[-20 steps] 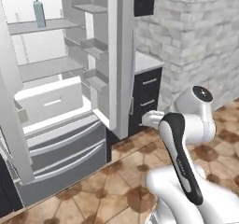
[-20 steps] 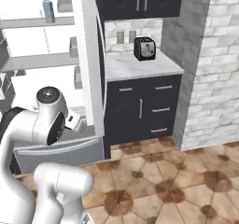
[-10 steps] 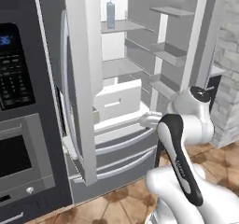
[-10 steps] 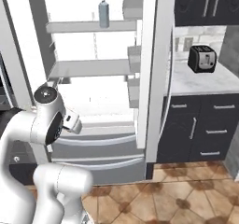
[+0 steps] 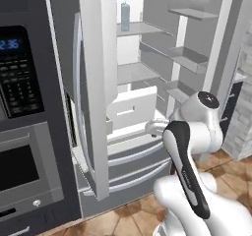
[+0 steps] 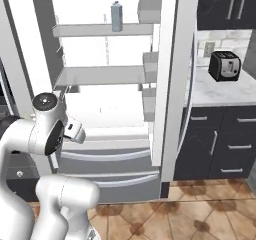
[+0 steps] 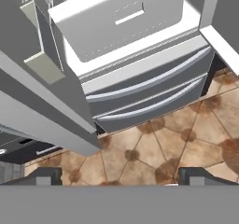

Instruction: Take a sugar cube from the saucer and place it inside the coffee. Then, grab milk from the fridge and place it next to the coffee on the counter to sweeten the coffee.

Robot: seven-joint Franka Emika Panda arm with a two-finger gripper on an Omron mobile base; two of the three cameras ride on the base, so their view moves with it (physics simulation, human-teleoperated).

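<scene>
Your gripper [image 7: 116, 176] hangs wide open and empty over the tiled floor [image 7: 154, 143], fingertips [image 7: 44, 175] low at 6 o'clock. Beyond it at 12 o'clock, the fridge [image 5: 147, 146] stands with both doors open. Farthest back, the milk [image 6: 116, 16] sits upright on the top shelf [image 6: 102, 30]. At 2 o'clock, a toaster [image 6: 224, 65] rests on the worktop [image 6: 220, 91].
</scene>
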